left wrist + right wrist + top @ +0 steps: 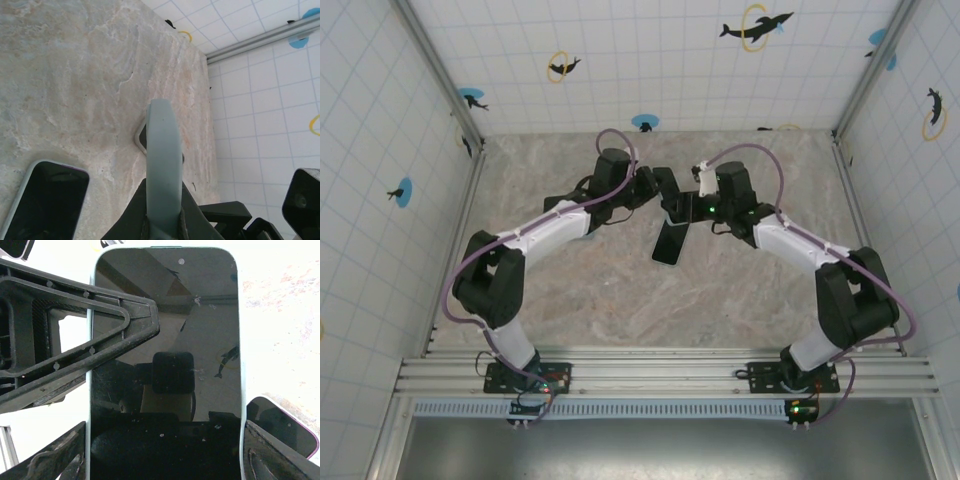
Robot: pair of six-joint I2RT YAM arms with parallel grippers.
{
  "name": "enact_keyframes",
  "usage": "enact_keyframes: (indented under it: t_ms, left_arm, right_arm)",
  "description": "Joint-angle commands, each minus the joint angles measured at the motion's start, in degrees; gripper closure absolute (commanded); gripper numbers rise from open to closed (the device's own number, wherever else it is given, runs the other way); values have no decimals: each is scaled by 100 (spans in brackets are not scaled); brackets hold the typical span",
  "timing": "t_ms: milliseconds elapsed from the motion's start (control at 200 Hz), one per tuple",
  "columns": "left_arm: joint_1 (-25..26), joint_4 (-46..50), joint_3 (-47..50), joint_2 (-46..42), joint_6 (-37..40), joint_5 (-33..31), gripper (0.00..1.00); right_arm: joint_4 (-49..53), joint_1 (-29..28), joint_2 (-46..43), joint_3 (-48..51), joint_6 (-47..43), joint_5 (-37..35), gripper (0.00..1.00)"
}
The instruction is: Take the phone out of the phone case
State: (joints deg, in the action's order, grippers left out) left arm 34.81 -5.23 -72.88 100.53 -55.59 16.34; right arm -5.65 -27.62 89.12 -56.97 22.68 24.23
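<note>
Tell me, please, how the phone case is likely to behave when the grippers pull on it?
The phone case looks thin and matte, so it probably flexes and peels rather than cracking, and should not slip easily in the shut left gripper. The phone inside shows a glossy glass face: likely stiff, slippery and fragile if dropped.

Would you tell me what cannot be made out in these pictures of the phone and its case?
- Right wrist: the held phone runs off the bottom edge; the second phone is partly covered by it and a finger.
- Left wrist: the left gripper clamps the held phone edge-on, so its screen is hidden.
- Top external: the right gripper and the left one crowd over it; whether it sits in its case cannot be told.
</note>
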Motion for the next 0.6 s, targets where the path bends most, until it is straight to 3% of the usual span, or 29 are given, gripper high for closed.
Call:
enact_keyframes:
  t_ms: [0,175,395,455,596]
  left_arm:
    - [10,-355,-339,-19,-172,103,97]
    - [-113,-557,-402,-188,-223,-74,97]
    - [-148,-1228,-326,-388,-685,-208,97]
    - [-141,-1395,-254,-467,-840,-283,97]
    - [-141,-1837,-69,-620,-1185,-421,97]
  right_arm:
    - [-788,13,-428,280,208,398,19]
    - [-1181,176,-847,758,709,486,17]
    - [-2561,346,-1575,1724,2328,480,22]
    - [-3023,327,-1722,1983,2858,415,27]
    - [-4293,214,-1776,2466,4014,247,49]
